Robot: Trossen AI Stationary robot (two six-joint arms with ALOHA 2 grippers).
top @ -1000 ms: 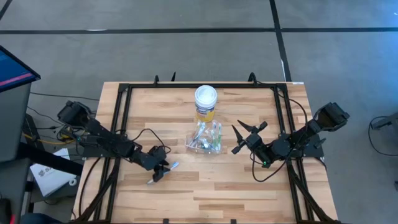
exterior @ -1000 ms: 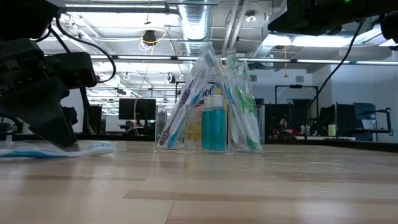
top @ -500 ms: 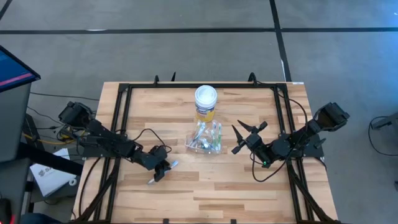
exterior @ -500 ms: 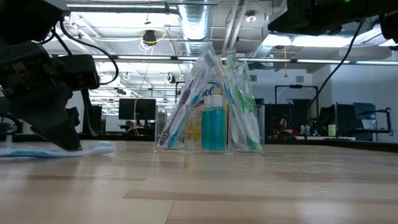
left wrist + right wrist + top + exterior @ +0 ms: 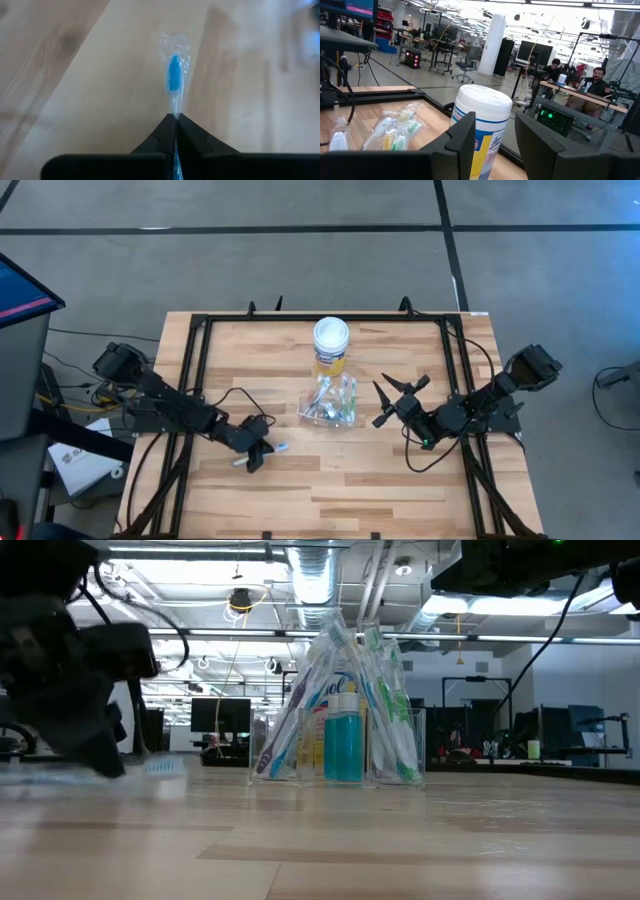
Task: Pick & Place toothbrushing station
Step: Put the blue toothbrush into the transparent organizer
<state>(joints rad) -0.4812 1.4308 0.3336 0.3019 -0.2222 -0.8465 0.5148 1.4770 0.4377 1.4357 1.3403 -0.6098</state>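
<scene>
A blue-white toothbrush (image 5: pixel 268 451) in a clear wrapper is at the table's left, with my left gripper (image 5: pixel 254 457) shut on it. Its blue head (image 5: pixel 174 76) sticks out past the fingertips. The clear cup (image 5: pixel 330 402) stands mid-table on its base, holding several toothbrushes and a teal tube (image 5: pixel 344 745). To the cup's right, above the table, my right gripper (image 5: pixel 396 402) hangs open and holds nothing. In its wrist view the fingers (image 5: pixel 465 137) frame the yellow jar farther off. My left gripper pinches the wrapped toothbrush between its two fingers at the neck just behind the head (image 5: pixel 175 111). The fingers come slanting down from the table's left and lie across the brush. The brush lies about level, low over the wood; whether it touches the table I cannot tell.
A white-lidded yellow jar (image 5: pixel 331 345) stands just behind the cup toward the far edge. A black frame (image 5: pixel 200 340) runs along the table's left, right and far sides. Bare wood lies along the near edge (image 5: pixel 340 500). People sit at desks beyond the table (image 5: pixel 592 87).
My left gripper has shut on the toothbrush. The brush has turned a little: its handle end has swung toward the far edge. In the low view it now shows blurred and slightly higher than before.
</scene>
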